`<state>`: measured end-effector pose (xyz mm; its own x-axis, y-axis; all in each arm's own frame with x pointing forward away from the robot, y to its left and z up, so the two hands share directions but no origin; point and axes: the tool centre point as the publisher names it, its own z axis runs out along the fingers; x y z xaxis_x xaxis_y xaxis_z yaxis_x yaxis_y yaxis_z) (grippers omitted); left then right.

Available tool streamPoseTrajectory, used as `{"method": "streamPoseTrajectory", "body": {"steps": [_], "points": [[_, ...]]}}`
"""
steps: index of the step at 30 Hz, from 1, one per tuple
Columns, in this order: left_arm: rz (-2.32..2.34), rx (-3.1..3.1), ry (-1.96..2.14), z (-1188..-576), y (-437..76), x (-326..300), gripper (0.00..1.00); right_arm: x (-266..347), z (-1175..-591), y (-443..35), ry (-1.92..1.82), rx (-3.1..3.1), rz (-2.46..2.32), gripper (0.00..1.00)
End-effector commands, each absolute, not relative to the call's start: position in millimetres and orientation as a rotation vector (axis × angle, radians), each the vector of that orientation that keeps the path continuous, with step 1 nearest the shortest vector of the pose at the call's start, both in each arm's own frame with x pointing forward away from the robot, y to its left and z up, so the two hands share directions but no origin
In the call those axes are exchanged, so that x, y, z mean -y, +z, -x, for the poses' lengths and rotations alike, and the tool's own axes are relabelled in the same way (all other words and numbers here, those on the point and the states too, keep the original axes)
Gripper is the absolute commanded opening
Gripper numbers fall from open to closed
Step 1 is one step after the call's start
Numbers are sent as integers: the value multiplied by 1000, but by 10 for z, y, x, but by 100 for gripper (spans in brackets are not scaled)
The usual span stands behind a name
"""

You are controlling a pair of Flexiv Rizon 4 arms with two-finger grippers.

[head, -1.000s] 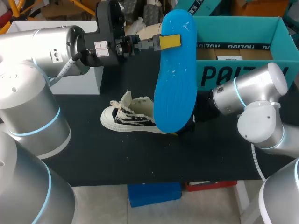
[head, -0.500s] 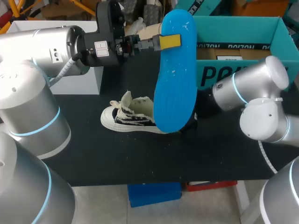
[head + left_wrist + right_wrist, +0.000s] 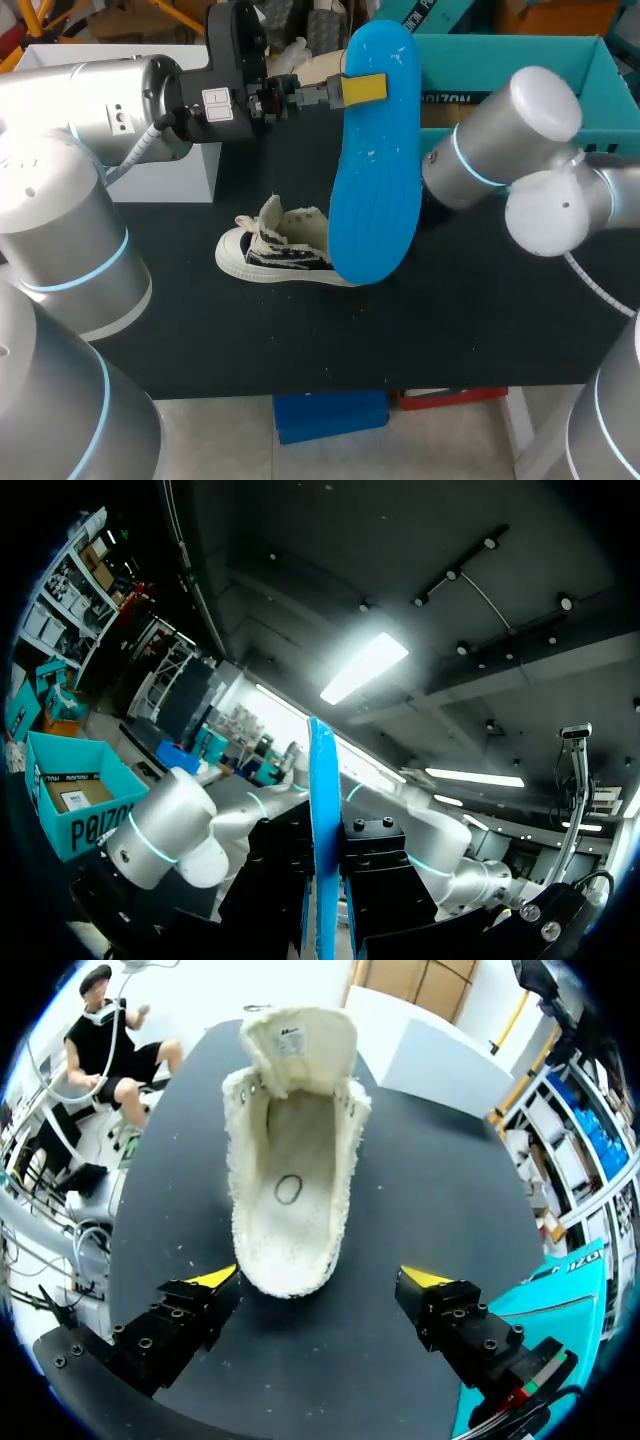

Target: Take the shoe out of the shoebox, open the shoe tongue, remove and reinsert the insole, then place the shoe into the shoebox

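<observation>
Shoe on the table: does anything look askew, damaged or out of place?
Nothing stands out. The shoe sits upright on the black table, tongue folded back, its inside empty. The blue insole is clamped in the left hand; the right hand is open at the heel, touching nothing.

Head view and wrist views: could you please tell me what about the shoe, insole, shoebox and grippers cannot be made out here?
1. Heel of the shoe, head view: hidden behind the hanging insole.
2. The right gripper, head view: hidden behind the insole and the right arm; only the right wrist view shows it, open.
3. Inside of the shoebox, head view: partly covered by the right arm.
4. Faces of the insole, left wrist view: seen edge-on only.
</observation>
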<state>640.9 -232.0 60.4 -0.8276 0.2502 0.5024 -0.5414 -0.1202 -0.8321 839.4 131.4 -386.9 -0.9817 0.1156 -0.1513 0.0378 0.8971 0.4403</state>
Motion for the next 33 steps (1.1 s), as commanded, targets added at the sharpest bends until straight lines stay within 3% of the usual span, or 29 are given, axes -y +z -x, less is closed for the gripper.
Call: {"method": "streamPoseTrajectory", "body": {"steps": [1,13,33], "points": [[-329,1640,1992,-6400,603,2333,0,-1391,-8431,-3801,198,-2970,-137,100],[-329,1640,1992,-6400,603,2333,0,-1635,-8576,-3702,-30,-3003,-40,100],[-329,1640,1992,-6400,603,2333,0,-2046,-8800,-3718,-87,-3041,22,100]]}}
